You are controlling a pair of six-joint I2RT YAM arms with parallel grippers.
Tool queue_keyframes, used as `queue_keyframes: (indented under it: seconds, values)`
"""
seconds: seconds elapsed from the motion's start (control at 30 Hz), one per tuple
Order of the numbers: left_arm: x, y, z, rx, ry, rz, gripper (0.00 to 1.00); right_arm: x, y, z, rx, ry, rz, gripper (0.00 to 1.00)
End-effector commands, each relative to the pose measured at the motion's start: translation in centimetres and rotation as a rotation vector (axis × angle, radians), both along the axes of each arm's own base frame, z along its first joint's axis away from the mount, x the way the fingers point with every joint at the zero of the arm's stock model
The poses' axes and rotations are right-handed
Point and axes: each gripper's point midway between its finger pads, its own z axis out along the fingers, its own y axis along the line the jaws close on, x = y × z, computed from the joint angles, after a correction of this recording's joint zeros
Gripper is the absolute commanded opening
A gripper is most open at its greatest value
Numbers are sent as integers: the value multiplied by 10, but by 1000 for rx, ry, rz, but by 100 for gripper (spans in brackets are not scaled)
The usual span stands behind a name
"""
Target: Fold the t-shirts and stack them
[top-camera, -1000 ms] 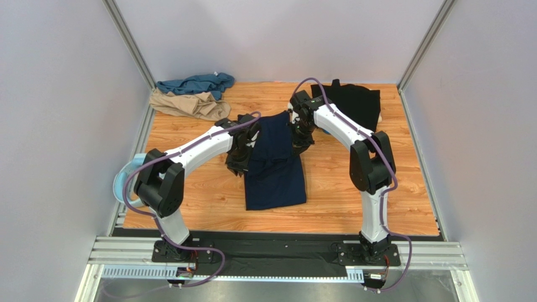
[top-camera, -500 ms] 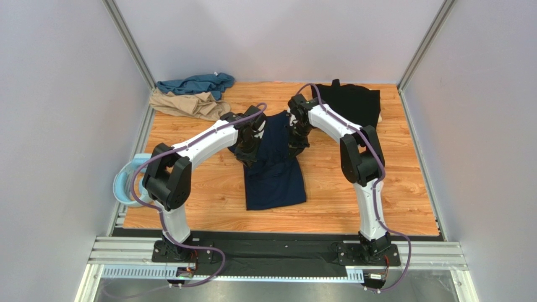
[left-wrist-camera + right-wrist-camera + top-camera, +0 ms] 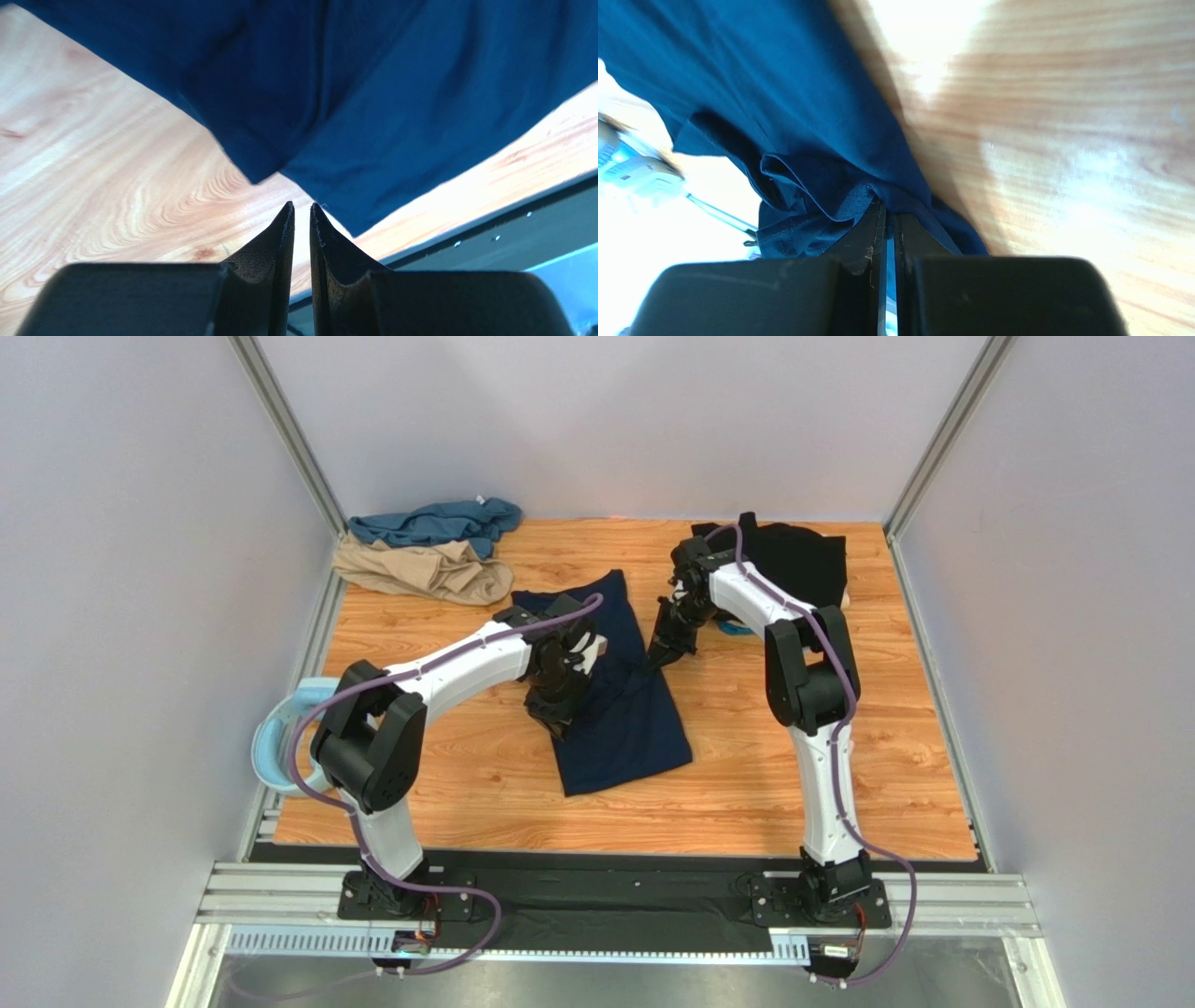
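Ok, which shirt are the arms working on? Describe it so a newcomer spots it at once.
Start from the wooden table; a navy shirt lies in its middle as a long strip. The black shirt sits in the far right corner, and the tan shirt and teal shirt are bunched in the far left. Only the navy one is mid-table.

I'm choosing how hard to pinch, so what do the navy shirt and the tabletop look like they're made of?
Navy t-shirt: soft matte knit cloth, perhaps cotton; it drapes and bunches into folds. Tabletop: wood or wood-look laminate, which one is unclear; grain lines show, and glare in the wrist views suggests a smooth, slightly glossy finish.
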Motion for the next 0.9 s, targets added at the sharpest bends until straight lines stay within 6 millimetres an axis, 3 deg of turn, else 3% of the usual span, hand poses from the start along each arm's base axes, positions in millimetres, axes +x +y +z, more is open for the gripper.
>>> queue_keyframes:
  seconds: [0.0,0.13,0.4,0.47,0.63,0.87]
  values:
    - [0,-6,16,-52,-51,-55,20,19,21,14,95,-31,-32,5]
    - [12,-11,-1,-21,-44,-57,20,18,23,11,105,-15,-32,4]
    - [49,-27,-15,7,-93,-56,20,7,19,2,92,22,-32,4]
    - [59,-24,-20,47,-122,-44,19,5,18,1,90,25,-31,6]
    - [81,-12,-10,119,-227,10,19,3,17,2,92,24,-26,9]
    - [93,9,-10,140,-236,96,19,4,17,4,115,36,-35,11]
